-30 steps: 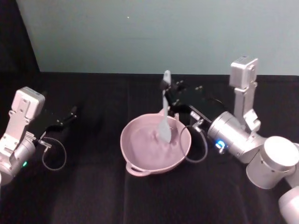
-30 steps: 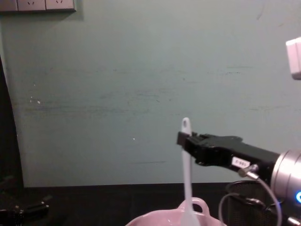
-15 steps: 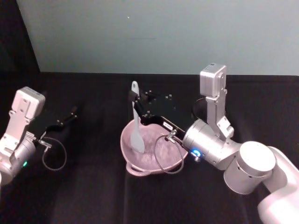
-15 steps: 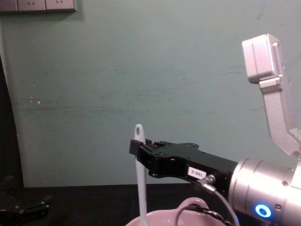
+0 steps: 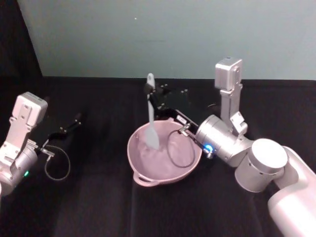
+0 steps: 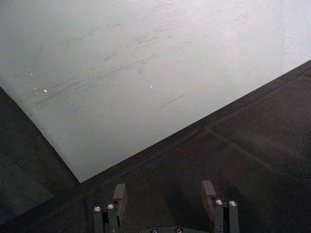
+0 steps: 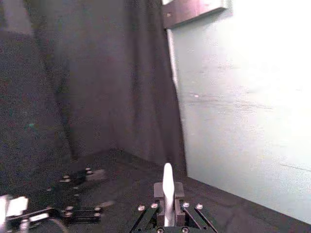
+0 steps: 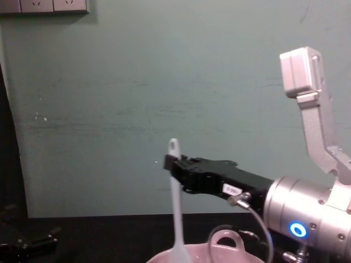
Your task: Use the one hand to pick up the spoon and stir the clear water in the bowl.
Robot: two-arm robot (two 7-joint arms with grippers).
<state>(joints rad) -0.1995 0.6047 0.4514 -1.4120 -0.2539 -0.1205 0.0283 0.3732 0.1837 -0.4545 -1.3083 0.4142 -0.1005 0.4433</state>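
The pale pink bowl [image 5: 185,164] sits mid-table, its loop handle [image 8: 225,239] rising at the far rim in the chest view. My right gripper [image 5: 150,92] reaches over it from the right and is shut on the upper handle of the white spoon [image 5: 151,128]. The spoon [image 8: 176,208] stands nearly upright, its broad head down inside the bowl, left of centre. In the right wrist view the spoon handle [image 7: 167,193] pokes up between the closed jaws. My left gripper [image 5: 74,121] rests parked at the far left of the table, open with nothing between its fingers [image 6: 118,194].
A black cloth [image 5: 89,197] covers the table and a pale green wall [image 5: 163,34] stands behind it. A loop of cable [image 5: 178,148] from my right wrist hangs over the bowl's right side. Wall sockets [image 8: 44,5] sit high at the left.
My right gripper has swung the spoon across the bowl to the left, then back a little rightward and toward the far rim. The left arm has stayed still.
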